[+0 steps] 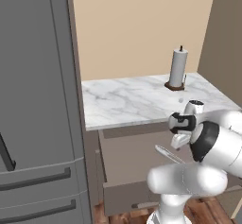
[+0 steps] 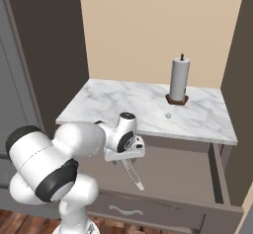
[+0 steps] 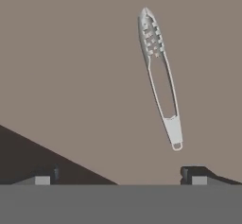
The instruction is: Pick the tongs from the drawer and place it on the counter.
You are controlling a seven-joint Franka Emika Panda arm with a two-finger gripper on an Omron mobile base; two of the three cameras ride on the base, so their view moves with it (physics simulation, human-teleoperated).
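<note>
The tongs [image 3: 160, 76] are slim silvery metal and lie flat on the floor of the open taupe drawer [image 2: 178, 176]. They also show below my hand as the tongs [image 2: 132, 173] and the tongs [image 1: 168, 153]. My gripper [image 3: 118, 178] hangs above the drawer, pointing down, open with nothing between its fingertips [image 3: 196, 176]. In the hand view the tongs lie ahead of the right fingertip, clear of both. The white marble counter [image 1: 132, 100] runs just behind the drawer.
An upright paper-towel roll [image 2: 179, 80] stands at the back of the counter. The dark grey fridge [image 1: 38, 100] rises to the left. A brown cabinet wall [image 2: 239, 80] closes off the right side. The drawer front with its bar handle [image 2: 123, 211] juts toward the base.
</note>
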